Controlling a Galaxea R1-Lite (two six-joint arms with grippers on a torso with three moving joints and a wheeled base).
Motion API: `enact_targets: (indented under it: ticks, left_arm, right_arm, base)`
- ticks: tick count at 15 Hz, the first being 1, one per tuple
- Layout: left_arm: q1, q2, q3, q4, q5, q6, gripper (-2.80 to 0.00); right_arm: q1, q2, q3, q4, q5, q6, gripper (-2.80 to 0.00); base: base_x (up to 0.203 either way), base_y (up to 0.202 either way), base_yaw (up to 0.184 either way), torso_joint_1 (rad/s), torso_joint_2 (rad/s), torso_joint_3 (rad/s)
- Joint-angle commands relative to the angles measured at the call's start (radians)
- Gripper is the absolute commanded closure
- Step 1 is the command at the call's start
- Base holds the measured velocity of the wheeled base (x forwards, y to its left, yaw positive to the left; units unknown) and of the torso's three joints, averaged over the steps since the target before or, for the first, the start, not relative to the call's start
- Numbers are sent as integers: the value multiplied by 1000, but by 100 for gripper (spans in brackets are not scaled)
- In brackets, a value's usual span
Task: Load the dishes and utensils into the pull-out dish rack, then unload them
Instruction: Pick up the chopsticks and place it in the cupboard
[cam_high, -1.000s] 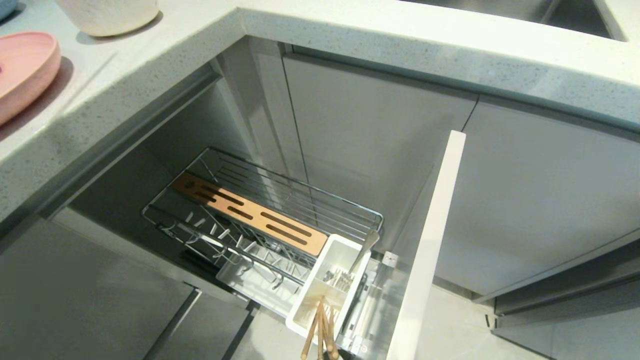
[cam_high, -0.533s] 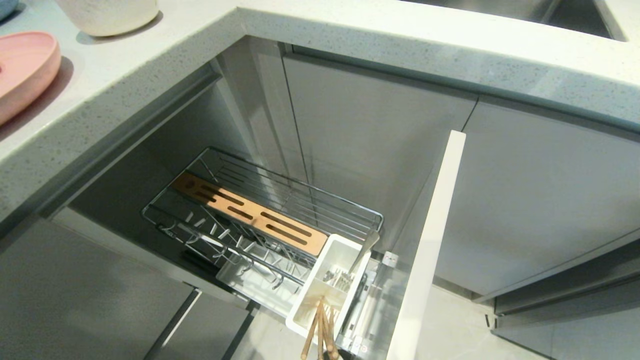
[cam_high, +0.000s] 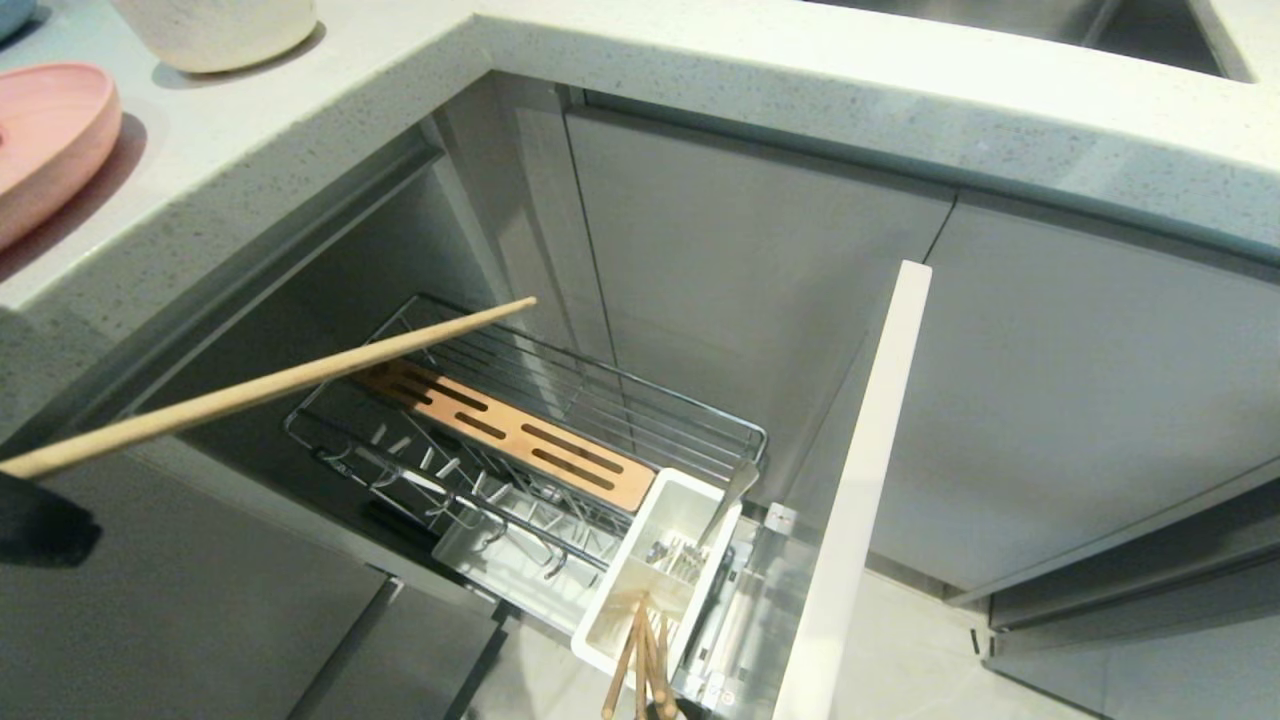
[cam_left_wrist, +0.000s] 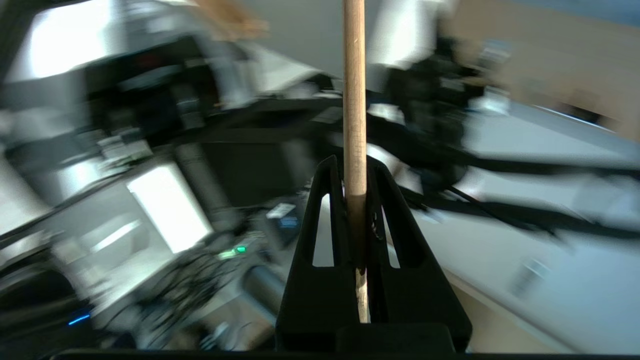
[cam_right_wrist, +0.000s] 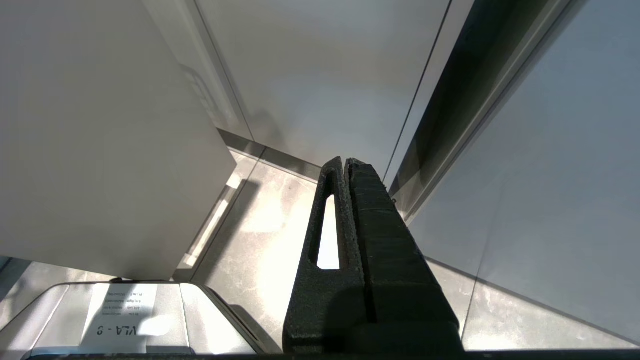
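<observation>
My left gripper (cam_left_wrist: 354, 167) is shut on a single light wooden chopstick (cam_left_wrist: 354, 90). In the head view its dark body (cam_high: 35, 520) shows at the left edge. The chopstick (cam_high: 280, 385) slants up and rightward from it, above the pull-out dish rack (cam_high: 600, 400). The chrome rack is pulled out below the counter. More chopsticks (cam_high: 640, 650) and the metal spoon (cam_high: 728, 497) stand in its white tub (cam_high: 690, 482). The pink plate (cam_high: 40, 140) and the cream bowl (cam_high: 215, 30) rest on the counter at the far left. My right gripper (cam_right_wrist: 345, 162) hangs shut and empty near the floor.
The rack's pale cabinet front (cam_high: 860, 480) stands out to the right of the tub. A slotted wooden strip (cam_high: 500, 430) lies across the rack. The speckled counter (cam_high: 700, 70) overhangs it on two sides. Grey cabinet doors (cam_high: 1080, 400) close off the right.
The left gripper and its chopstick have come into the head view from the left edge; neither showed before. Rack, tub, spoon and dishes have not moved.
</observation>
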Motion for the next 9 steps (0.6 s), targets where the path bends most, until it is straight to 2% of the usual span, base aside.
enact_targets:
  ticks: [1,3,6,7,9]
  left_arm:
    - [-22,57,0,20,123,-1,0]
    - [-78,87,0,40,213,8,0]
    - [-213,149,1,57,288,28,0]
    - [-259,174,1,58,317,19,0]
    - [-374,237,1,51,460,-68,0]
  right_arm:
    - [0,0,2,0,0,0,0]
    - [0,0,2,0,0,0,0]
    - [0,0,2,0,0,0,0]
    - [0,0,2,0,0,0,0]
    - [0,0,2,0,0,0,0]
  base:
    - [0,0,0,0,0,0]
    - [0,0,0,0,0,0]
    - [0,0,0,0,0,0]
    - [0,0,0,0,0,0]
    - [0,0,0,0,0,0]
